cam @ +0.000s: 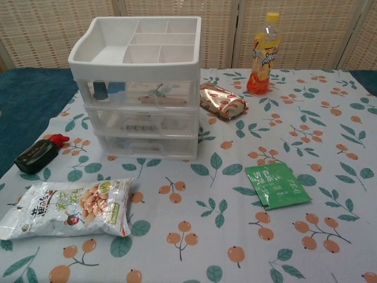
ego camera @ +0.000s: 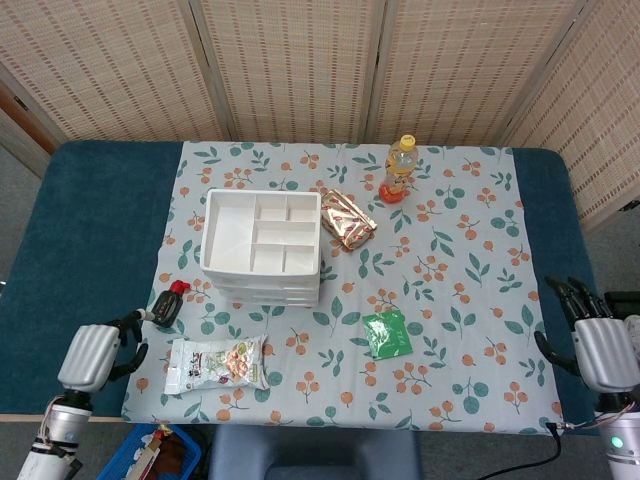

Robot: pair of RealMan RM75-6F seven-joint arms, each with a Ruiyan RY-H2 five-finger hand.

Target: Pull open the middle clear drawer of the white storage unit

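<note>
The white plastic storage unit with three clear drawers stood at about ten o'clock from the table's centre, its drawer fronts turned toward the robot, presumably so a hand could pull straight back. The middle clear drawer sat flush between the other two, shut, its handle facing six o'clock.

The left hand hovered at the seven o'clock corner, empty, fingers loosely curled and apart, just beside the black bottle with a red cap. The right hand waited at the four o'clock edge, empty too, fingers spread and pointing up the table. Neither touched anything; both were above table height, clear of the goods.

The white peanut packet lay at six o'clock from the unit, likely in the left hand's path.
</note>
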